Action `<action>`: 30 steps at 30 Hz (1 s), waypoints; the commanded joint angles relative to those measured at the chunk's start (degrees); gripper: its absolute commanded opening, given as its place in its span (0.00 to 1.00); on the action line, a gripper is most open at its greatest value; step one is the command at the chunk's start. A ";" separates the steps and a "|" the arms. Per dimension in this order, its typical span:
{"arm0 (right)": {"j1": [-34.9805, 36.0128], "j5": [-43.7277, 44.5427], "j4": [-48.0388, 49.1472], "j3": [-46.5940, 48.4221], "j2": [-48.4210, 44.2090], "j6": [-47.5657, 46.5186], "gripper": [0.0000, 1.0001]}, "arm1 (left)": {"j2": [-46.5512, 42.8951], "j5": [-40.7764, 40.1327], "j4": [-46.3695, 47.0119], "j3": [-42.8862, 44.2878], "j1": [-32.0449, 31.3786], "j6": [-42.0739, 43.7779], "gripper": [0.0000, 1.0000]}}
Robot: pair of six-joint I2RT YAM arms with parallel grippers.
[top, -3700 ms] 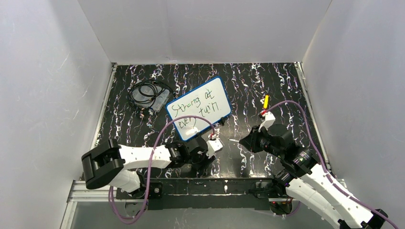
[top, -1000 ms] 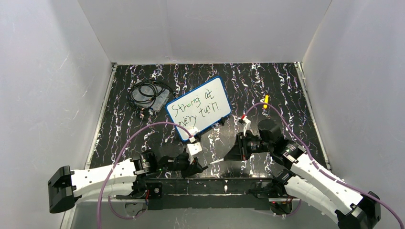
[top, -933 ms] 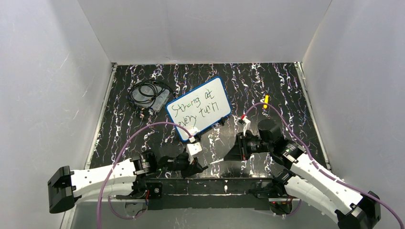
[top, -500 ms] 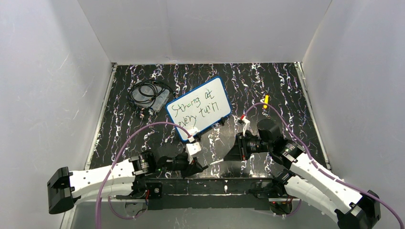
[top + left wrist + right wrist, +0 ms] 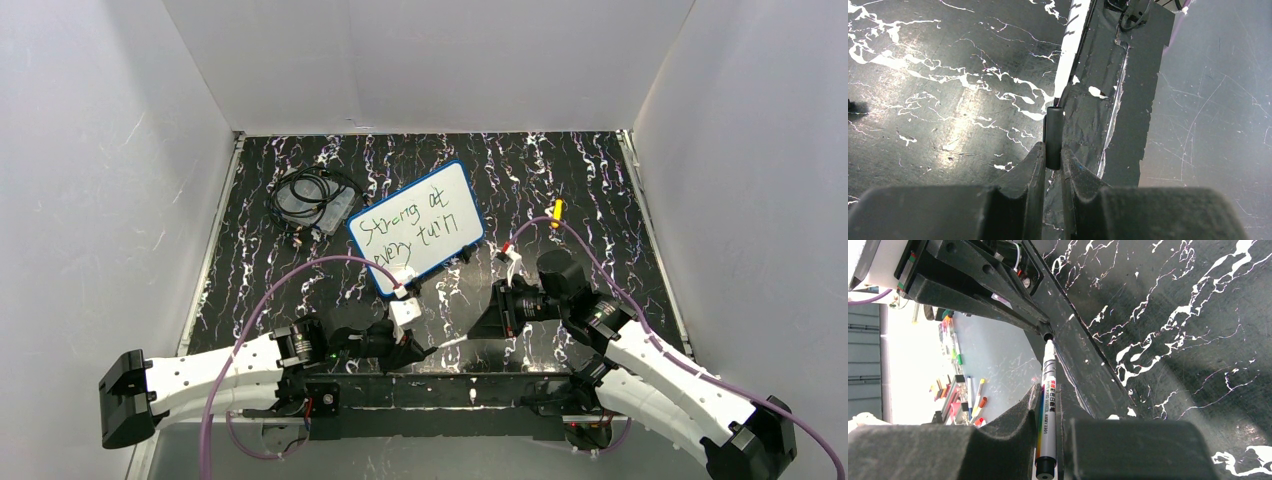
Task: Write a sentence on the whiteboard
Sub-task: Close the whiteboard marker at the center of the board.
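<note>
**Capping the pen, with the writing done**

Lying flat and askew near the middle of the table (image 5: 560,180), the whiteboard (image 5: 466,222) carries the sentence (image 5: 412,224) in two dark lines, "Strong at every turn" as near as I can read it; nothing touches it, and I'd judge the writing finished. Both arms sit low by the near edge, on this side of the board and clear of its blue rim; that looks deliberate, since the work in hand is on the pen, not the board. The right gripper (image 5: 1048,405) is clamped on the marker (image 5: 1048,370), its bare tip aimed at the other arm; the left gripper (image 5: 1052,150) is pinched narrow on the cap (image 5: 1053,137), a short dark cylinder turned to meet that tip. Tip and cap's mouth are right together, roughly in line; whether the nib has gone in I cannot tell. Seating it, I'd guess, wants a straight push, or the nib skids off the lip. A cable bundle (image 5: 312,200) lies just beyond the board's left corner.
</note>
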 commanded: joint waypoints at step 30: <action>-0.19 -5.38 7.20 -2.73 1.24 2.15 0.01 | -1.02 0.69 -0.17 1.62 -0.30 0.25 0.00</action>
